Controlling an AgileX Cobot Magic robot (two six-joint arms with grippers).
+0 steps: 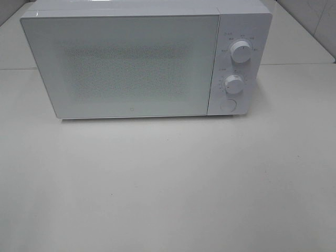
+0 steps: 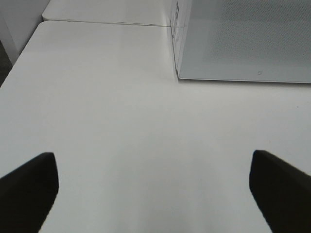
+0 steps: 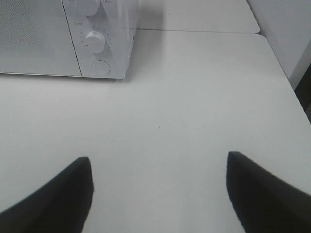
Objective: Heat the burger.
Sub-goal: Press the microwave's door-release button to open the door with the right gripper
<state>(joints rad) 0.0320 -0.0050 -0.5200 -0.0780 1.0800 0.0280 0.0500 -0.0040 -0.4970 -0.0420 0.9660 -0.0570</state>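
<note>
The white surface [image 1: 168, 184] before me was plain and pale, and a seam crossed it toward the back. A white microwave [image 1: 131, 63] stood directly on it at the far side, with its door shut and its dials at the right end.

The marks around the dials [image 1: 240, 52] of the microwave [image 1: 131, 63] are too small to read.
</note>
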